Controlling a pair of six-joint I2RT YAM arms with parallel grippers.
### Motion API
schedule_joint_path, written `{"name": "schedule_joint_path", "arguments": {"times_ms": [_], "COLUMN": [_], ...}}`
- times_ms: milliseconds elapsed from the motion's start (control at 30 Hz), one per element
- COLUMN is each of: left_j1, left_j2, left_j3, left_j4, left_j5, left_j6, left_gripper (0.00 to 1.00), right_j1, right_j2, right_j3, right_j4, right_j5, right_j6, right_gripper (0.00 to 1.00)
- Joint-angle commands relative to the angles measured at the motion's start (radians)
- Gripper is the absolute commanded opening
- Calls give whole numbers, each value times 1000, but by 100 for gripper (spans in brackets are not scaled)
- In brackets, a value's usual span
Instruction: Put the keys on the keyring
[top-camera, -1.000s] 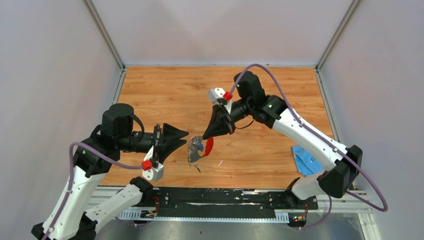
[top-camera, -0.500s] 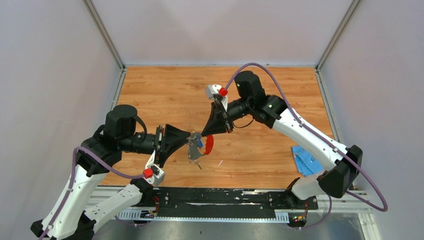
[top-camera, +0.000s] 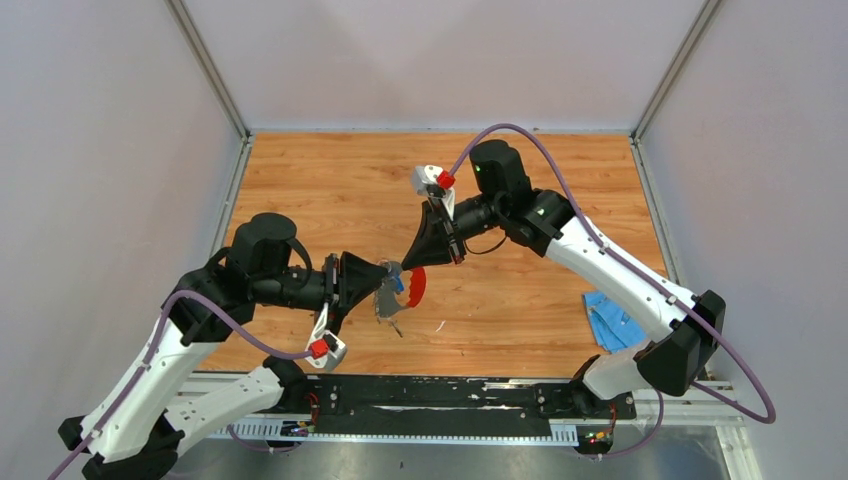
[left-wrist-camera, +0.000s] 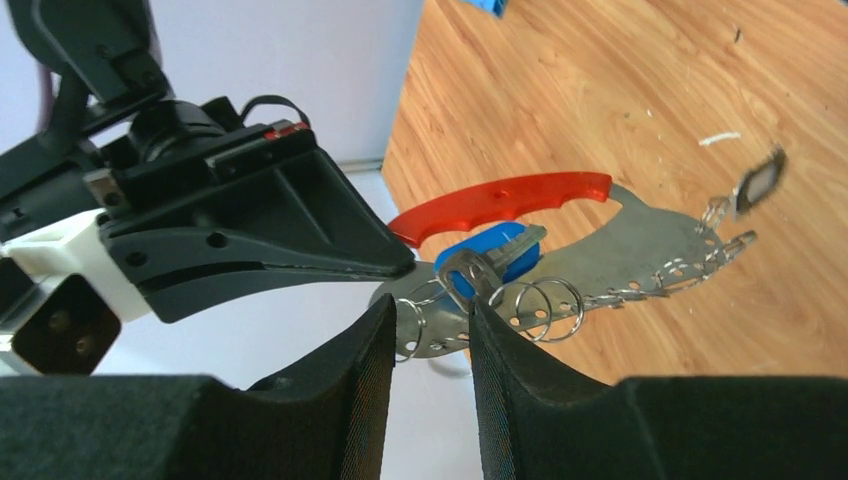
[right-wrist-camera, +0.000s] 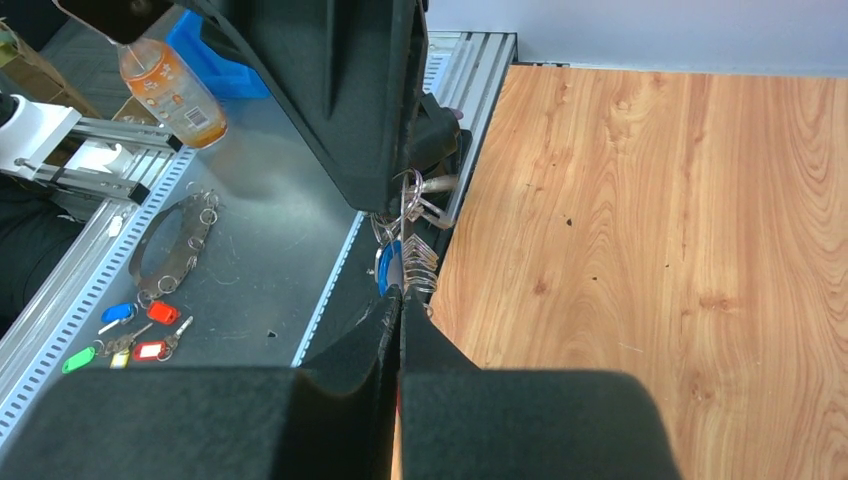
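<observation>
**A robotics lab test cell**

Two white-and-black robot arms, the left arm (top-camera: 150, 370) and the right arm (top-camera: 610, 270), are bolted to a black rail (top-camera: 450, 395) at the near edge of a wood-grain worktop (top-camera: 330, 190). Plain pale walls (top-camera: 440, 60) framed by aluminium posts (top-camera: 205, 65) box the worktop in on three sides. Purple cables (top-camera: 510, 127) loop along the arms. The right wrist view shows a grey metal bench (right-wrist-camera: 260, 230) alongside, carrying a slotted aluminium rail (right-wrist-camera: 60, 305), coloured key tags (right-wrist-camera: 130, 335), a blue bin (right-wrist-camera: 215, 55) and a drink bottle (right-wrist-camera: 170, 85).
</observation>
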Motion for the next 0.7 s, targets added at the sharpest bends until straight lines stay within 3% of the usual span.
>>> {"name": "schedule_joint_path", "arguments": {"times_ms": [0, 267, 667], "left_j1": [-35, -67, -87], "left_j2": [5, 6, 1], "left_j3": [-18, -13, 51], "left_j4": [1, 2, 2], "left_j5": [-135, -187, -143], "left_j6": [81, 85, -72], "left_gripper": [36, 33, 32], "right_j1": [3, 3, 3], "right_j2": [-14, -20, -14], "right_j3": [22, 0, -14], "right_j4": [39, 55, 67], "right_j5": [-5, -4, 11], "right_j6": [33, 42, 46], "right_gripper": [0, 0, 0]}}
